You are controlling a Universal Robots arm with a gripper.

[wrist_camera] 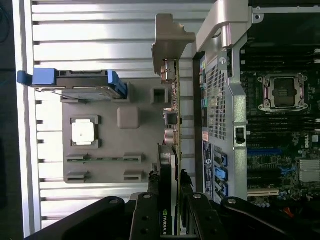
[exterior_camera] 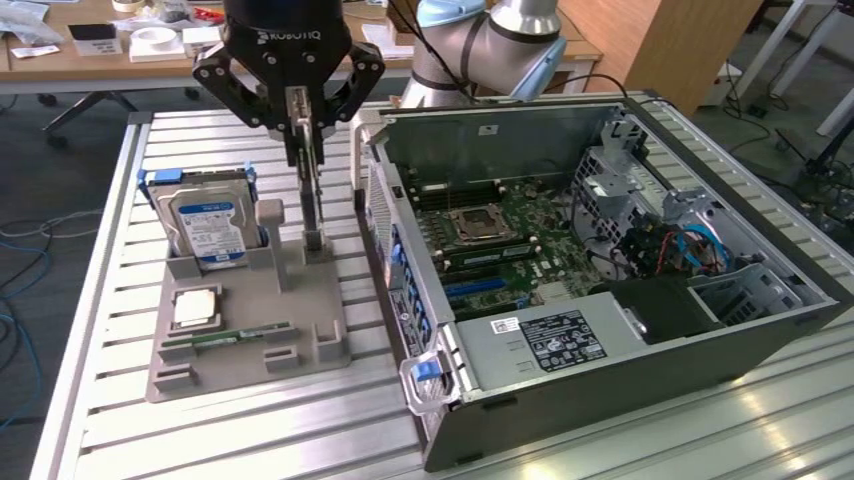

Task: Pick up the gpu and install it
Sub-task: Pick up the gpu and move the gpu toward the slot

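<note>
The gpu [exterior_camera: 311, 200] hangs edge-on and upright, a thin card running down from my gripper [exterior_camera: 303, 125] to the slotted post of the grey holder tray [exterior_camera: 254, 365]. Whether its lower end still sits in the slot I cannot tell. In the wrist view the gpu [wrist_camera: 172, 125] shows as a narrow strip with its silvery end bracket [wrist_camera: 170, 35] at the far end, and my gripper [wrist_camera: 170, 220] is shut on the card with one finger against each face. The open computer case [exterior_camera: 747, 330] stands right beside it, on the exterior view's right.
The grey tray [wrist_camera: 100, 150] also carries an upright silver hard drive [exterior_camera: 207, 225] in blue rails, a square processor chip [exterior_camera: 196, 308] and a slim green memory stick [exterior_camera: 240, 335]. Inside the case lies the motherboard [exterior_camera: 507, 240] with blue expansion slots [wrist_camera: 265, 151]. The case wall [exterior_camera: 387, 230] stands close to the card.
</note>
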